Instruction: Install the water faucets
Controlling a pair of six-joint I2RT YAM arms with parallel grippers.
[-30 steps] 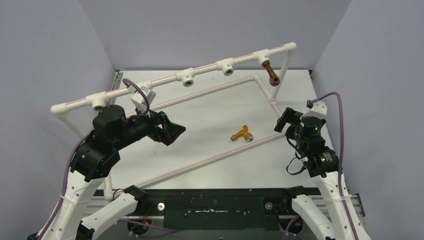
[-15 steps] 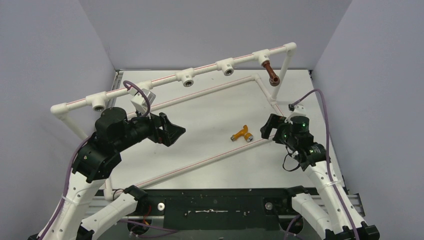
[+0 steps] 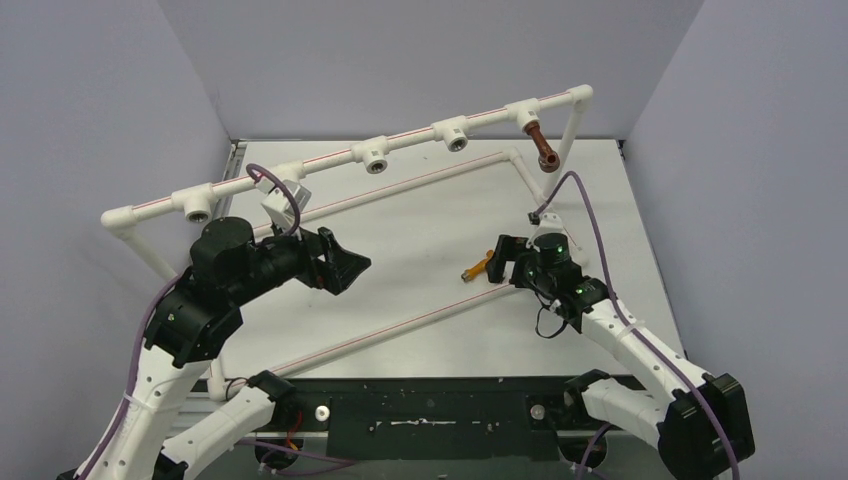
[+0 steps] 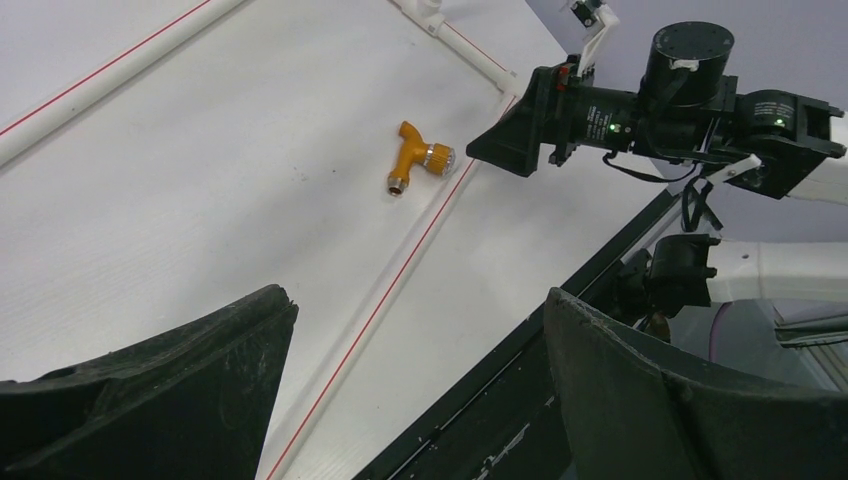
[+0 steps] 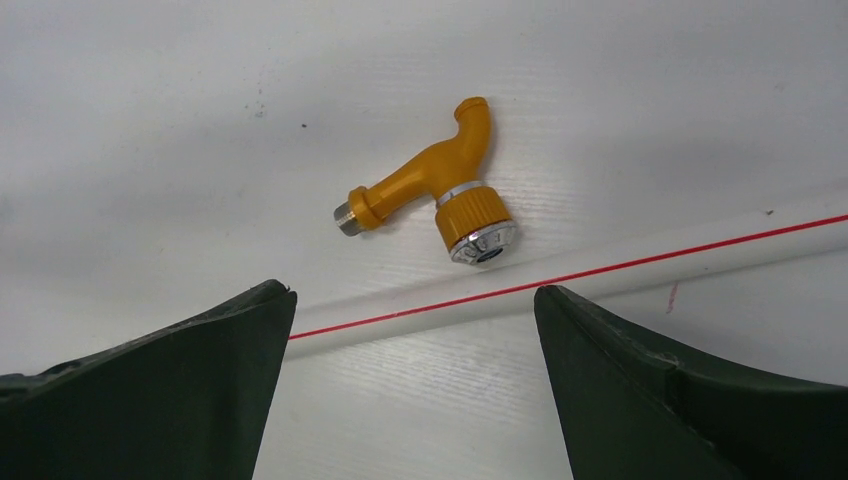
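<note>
The right arm [image 3: 620, 330] reaches low across the bench [image 3: 420, 230], its jaws spread wide and empty, just short of the orange-yellow faucet [image 5: 430, 180]. That faucet lies on its side just beside a red-striped white pipe [image 5: 650, 262]. The left arm [image 3: 215, 285] hovers raised, its jaws likewise wide and empty. The dark reddish-brown faucet [image 3: 541, 148] hangs from the pipe frame's far right tee socket [image 3: 522, 112].

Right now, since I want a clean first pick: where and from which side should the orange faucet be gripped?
Probably the straight barrel of the orange faucet, between threaded end and knob, coming straight down. It lies flat, so both barrel sides are free; its silver-capped knob sits right by the white pipe, leaving little finger room there.
</note>
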